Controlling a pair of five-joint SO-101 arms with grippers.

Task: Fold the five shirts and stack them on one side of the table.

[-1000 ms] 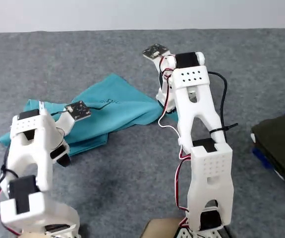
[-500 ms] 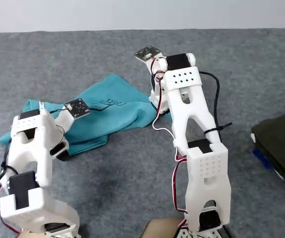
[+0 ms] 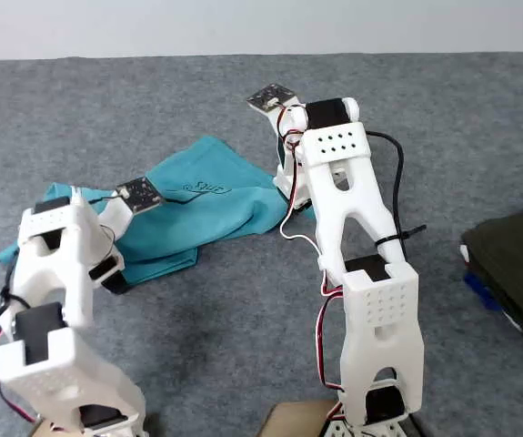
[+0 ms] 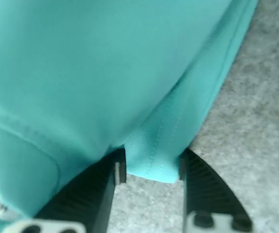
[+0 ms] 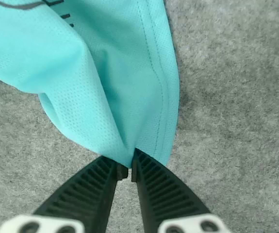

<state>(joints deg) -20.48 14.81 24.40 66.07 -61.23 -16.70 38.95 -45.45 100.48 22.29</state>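
A teal shirt [image 3: 206, 205] lies crumpled on the grey table [image 3: 243, 300], partly folded over itself. My right gripper [image 5: 130, 170] is shut on a pinched fold at the shirt's [image 5: 110, 73] right-hand edge, just above the table. My left gripper [image 4: 150, 167] is open at the shirt's near left side. Its two fingers stand either side of a hemmed corner [image 4: 154, 155] of the shirt [image 4: 81, 73]. In the high view both wrists hang over the cloth, and the arms hide the fingertips.
A stack of dark folded shirts [image 3: 516, 264] sits at the table's right edge, with something blue [image 3: 479, 287] under it. The arm bases stand at the near edge, beside a brown block [image 3: 293, 421]. Bare grey table lies between the teal shirt and the stack.
The right arm has barely moved, and the shirt lies much as before. The left arm has shifted slightly forward and down over the shirt's near corner.
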